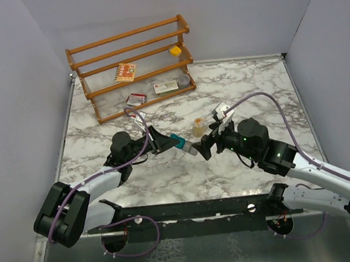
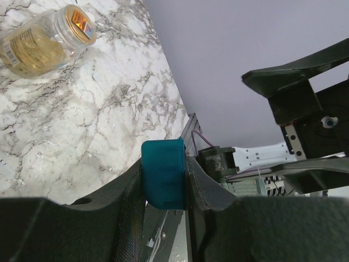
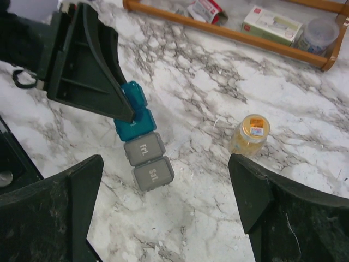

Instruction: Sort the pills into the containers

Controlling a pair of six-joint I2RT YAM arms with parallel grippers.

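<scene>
1. Centre of the top view: the left gripper (image 1: 165,141) is clamped on the teal end of the containers (image 3: 143,150). They form a short strip of joined boxes, two teal and then two grey marked "Fri" and "Sat".
2. The strip sticks out from the jaws over the marble table (image 3: 207,218). The grey end does not touch the table.
3. Just to the right, the right gripper (image 1: 208,141) faces the strip. Its jaws are spread wide and hold nothing, and the grey end lies near the gap between them.
4. Risk: the strip is gripped at one end only. A push on the free grey end would likely lever it round or out of the clamp.
5. Risk: a capped pill bottle (image 3: 250,134) stands near the right gripper, right of centre in the right wrist view. A swing of that wide-open gripper could tip it.
6. Risk: the lids that show look shut. Pills dropped now would probably bounce off onto the table.
</scene>
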